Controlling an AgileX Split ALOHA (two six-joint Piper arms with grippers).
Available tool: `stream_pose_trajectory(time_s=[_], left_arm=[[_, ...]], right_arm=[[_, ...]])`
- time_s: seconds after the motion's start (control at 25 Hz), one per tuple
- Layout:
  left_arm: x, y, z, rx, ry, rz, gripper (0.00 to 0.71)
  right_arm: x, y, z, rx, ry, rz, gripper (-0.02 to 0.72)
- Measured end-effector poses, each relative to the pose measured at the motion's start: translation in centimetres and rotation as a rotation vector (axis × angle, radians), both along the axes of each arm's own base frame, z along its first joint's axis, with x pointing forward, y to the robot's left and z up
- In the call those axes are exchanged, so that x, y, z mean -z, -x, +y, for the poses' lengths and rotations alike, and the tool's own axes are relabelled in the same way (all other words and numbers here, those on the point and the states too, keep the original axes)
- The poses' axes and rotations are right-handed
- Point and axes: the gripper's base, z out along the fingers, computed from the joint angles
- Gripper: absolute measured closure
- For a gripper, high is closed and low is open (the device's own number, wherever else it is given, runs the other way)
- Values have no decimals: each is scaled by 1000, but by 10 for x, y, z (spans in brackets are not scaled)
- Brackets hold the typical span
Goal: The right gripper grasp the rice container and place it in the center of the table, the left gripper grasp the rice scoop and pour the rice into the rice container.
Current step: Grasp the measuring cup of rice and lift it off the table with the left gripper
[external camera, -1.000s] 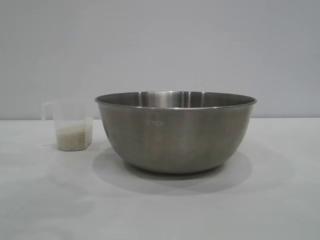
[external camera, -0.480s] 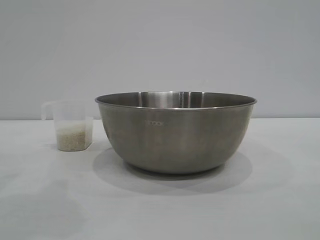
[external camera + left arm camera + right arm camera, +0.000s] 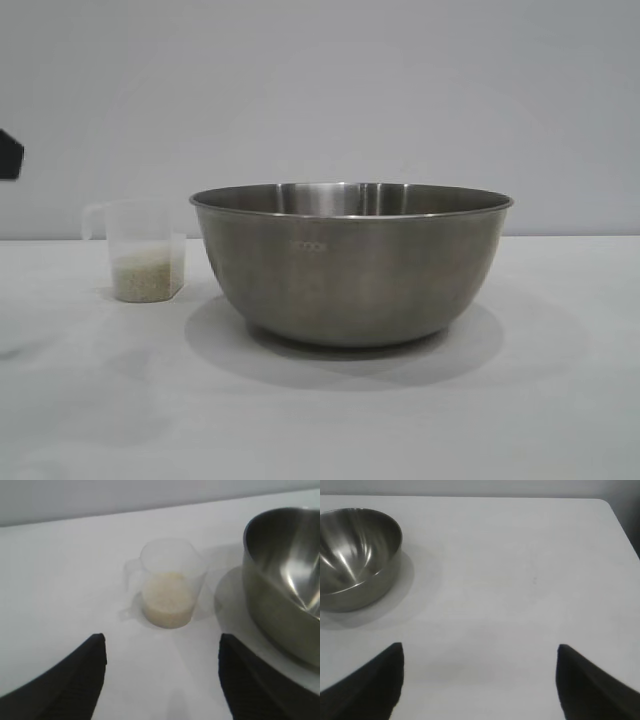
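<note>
Exterior view. The rice container (image 3: pixel 352 262) stood upright on the table (image 3: pixel 560 400), about midway between its left and right edges, a faint small mark on its side. The rice scoop (image 3: pixel 141 250) stood upright just beside it on the left, apart from the bowl wall, loop handle toward the left edge. Rice (image 3: pixel 147 277) filled roughly the lower half of the scoop. A dark piece of my left arm (image 3: pixel 9 155) showed at the picture's left border, above table level, well clear of the scoop.

Left wrist view. My left gripper (image 3: pixel 162 672) was spread wide with nothing between the fingers (image 3: pixel 85 675). It hung over bare tabletop (image 3: pixel 60 580), short of the rice scoop (image 3: pixel 170 582), touching nothing. The scoop sat ahead, roughly in line with the gap between my fingers, handle out to one side, the rice (image 3: pixel 167 597) visible through its wall. The rice container (image 3: pixel 285 575) stood close beside the scoop; no rice showed in the part of its inside I could see.

Right wrist view. My right gripper (image 3: pixel 480 680) was also released, fingers (image 3: pixel 375 685) well apart and empty, over bare table (image 3: pixel 520 570). The rice container (image 3: pixel 357 555) stood well away from it. A rounded table corner (image 3: pixel 607 505) showed on the far side.
</note>
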Motion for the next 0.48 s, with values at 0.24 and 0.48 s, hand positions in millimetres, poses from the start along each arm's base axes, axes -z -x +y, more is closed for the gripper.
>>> stream_pose_trajectory(time_s=[0.24,0.48], left_arm=[[-3,-12,3,-68,5,-35,245],[-10,-27,1,-67,-8,-96,245]], right_arm=[[0,0,0,0,0,0,136],[0,0,0,0,0,0,136]])
